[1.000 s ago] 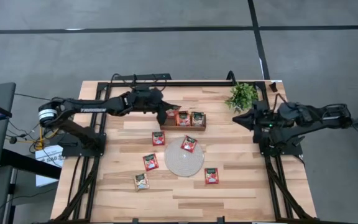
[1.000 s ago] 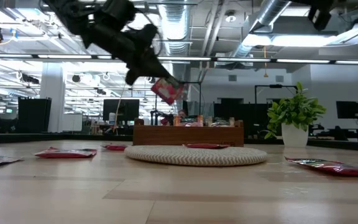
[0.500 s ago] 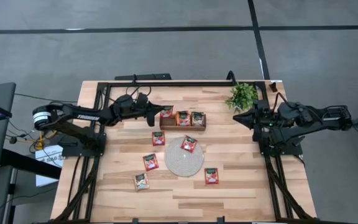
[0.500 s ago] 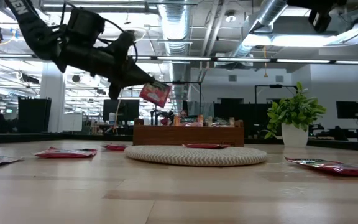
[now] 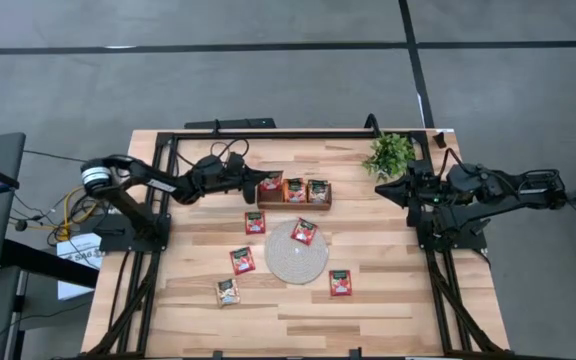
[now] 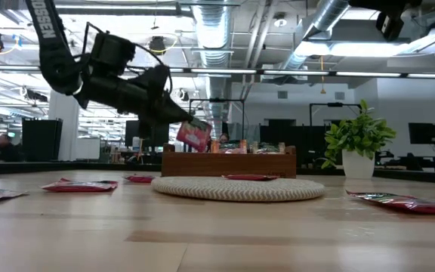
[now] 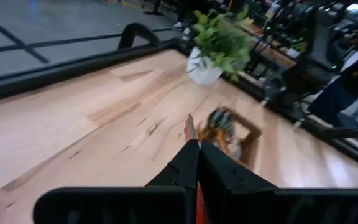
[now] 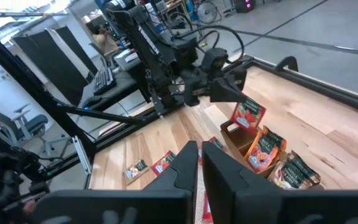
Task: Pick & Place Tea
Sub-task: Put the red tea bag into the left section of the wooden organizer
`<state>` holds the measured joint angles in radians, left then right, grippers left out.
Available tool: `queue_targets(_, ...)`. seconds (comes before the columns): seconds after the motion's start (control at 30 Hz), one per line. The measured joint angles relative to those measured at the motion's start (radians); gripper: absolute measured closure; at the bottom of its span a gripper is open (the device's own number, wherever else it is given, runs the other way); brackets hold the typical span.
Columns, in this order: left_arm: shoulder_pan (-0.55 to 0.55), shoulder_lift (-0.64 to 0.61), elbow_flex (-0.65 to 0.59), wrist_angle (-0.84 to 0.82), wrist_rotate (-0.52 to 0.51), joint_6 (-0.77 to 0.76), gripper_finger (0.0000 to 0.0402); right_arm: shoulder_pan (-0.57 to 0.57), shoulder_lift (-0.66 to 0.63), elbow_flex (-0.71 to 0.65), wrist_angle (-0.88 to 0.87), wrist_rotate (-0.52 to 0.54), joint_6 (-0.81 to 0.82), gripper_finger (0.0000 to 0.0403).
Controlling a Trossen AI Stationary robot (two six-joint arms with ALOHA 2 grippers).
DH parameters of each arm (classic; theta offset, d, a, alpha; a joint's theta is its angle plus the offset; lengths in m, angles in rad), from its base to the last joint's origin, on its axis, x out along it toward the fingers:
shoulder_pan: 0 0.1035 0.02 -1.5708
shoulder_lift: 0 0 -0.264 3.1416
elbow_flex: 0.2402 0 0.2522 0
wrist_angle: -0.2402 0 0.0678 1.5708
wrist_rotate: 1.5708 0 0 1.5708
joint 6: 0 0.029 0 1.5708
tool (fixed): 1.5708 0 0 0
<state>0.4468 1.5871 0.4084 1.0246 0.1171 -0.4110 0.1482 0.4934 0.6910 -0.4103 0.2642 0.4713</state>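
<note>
The left gripper (image 5: 259, 180) is clamped on a red tea sachet (image 6: 194, 134) just above the wooden tray's (image 5: 293, 203) left compartment, so it looks ready to lower and let go, while the right gripper (image 5: 380, 190) waits shut by the plant (image 5: 389, 153)

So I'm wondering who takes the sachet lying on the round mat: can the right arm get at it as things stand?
Probably yes. The sachet lies flat on the mat with nothing over it, and the table between it and the right hand is bare. The left hand is busy holding a sachet at the tray.
</note>
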Motion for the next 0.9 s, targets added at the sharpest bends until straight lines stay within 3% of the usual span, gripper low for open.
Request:
queue_targets(0.43, 0.031, 0.080, 0.000, 0.033, 0.017, 0.028, 0.0401, 0.000, 0.000, 0.000, 0.000, 0.000, -0.005, 0.0386)
queue_targets(0.9, 0.030, 0.082, 0.000, 0.033, 0.019, -0.028, 0.0401, 0.000, 0.000, 0.000, 0.000, 0.000, -0.008, 0.0385)
